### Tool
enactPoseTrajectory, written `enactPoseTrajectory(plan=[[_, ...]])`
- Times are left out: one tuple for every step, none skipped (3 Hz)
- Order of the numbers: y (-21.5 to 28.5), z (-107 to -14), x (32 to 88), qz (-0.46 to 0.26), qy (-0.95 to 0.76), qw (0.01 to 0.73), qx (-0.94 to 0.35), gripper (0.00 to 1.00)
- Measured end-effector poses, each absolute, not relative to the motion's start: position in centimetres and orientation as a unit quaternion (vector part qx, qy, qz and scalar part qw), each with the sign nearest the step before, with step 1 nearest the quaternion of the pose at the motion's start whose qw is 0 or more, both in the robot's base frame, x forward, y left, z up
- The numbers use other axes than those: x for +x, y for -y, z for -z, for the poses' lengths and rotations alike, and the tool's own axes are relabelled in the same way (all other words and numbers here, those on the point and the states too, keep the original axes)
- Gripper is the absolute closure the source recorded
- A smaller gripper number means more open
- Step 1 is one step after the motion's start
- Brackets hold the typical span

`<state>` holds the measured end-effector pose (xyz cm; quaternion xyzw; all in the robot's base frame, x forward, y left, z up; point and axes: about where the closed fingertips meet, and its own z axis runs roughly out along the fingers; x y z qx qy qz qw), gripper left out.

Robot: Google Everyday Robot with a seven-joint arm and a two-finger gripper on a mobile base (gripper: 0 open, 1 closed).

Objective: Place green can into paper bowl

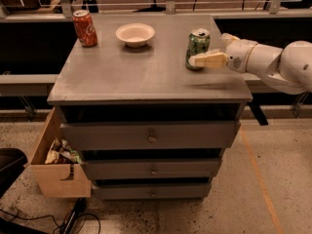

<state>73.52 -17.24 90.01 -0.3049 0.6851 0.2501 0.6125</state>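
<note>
The green can (198,44) stands upright at the right side of the grey cabinet top (131,77). The paper bowl (135,34) sits empty at the back middle, well to the left of the can. My gripper (194,55) reaches in from the right at can height. It is open, with its near finger (208,60) lying across the front of the can's lower half. The far finger is in view to the right of the can. The can still rests on the top.
A red soda can (85,28) stands at the back left corner. The cabinet has three front drawers (152,136). A cardboard box holding snack packets stands on the floor at the lower left. Cables lie on the floor in front of it.
</note>
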Motion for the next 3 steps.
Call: enactPoseTrajectory(plan=[[16.1,-89.8,75.0,-0.268,-0.671,0.621,-0.304,0.16],[14.8,-90.5,76.0,-0.281,-0.654,0.631,-0.309,0.39],[14.4,-90.6,76.1,-0.283,-0.652,0.631,-0.311,0.64]])
